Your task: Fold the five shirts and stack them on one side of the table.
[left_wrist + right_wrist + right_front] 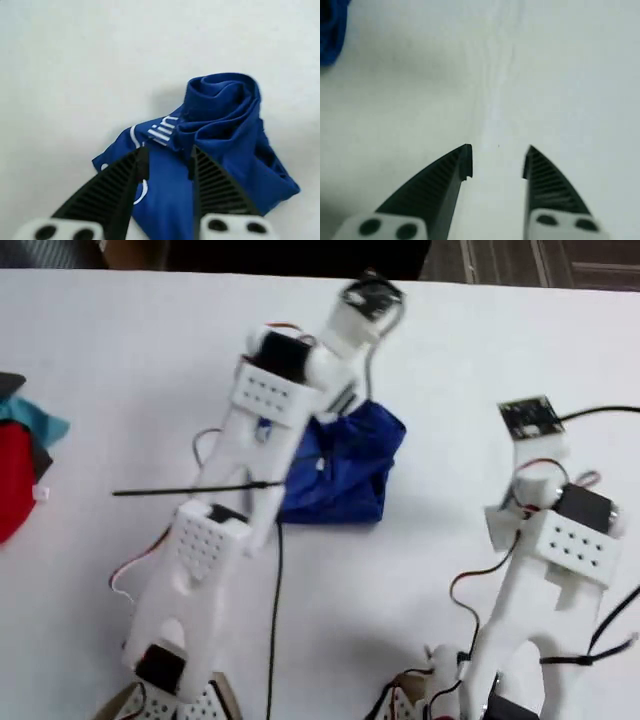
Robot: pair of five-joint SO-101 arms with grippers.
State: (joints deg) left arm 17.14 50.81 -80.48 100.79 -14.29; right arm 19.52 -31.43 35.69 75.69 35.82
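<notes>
The left arm (200, 550) leans from the lower left over the bunched blue shirt (345, 470), mid-picture. The left gripper (168, 159) has its fingers apart, maybe touching cloth. The right gripper (496, 161) also gapes, above bare table (560, 75).

Bright diffuse light; table (100, 370) glares near-white; soft faint shadow beside blue shirt (225, 135).

The left white plastic arm (240, 455) and the right white plastic arm (520, 610) carry perforated panels (200, 545), black servo blocks (283, 355), thin red and black cables (274, 620), and black ribbed pointed fingers (117, 187) on white screw-holed bases (65, 231).
</notes>
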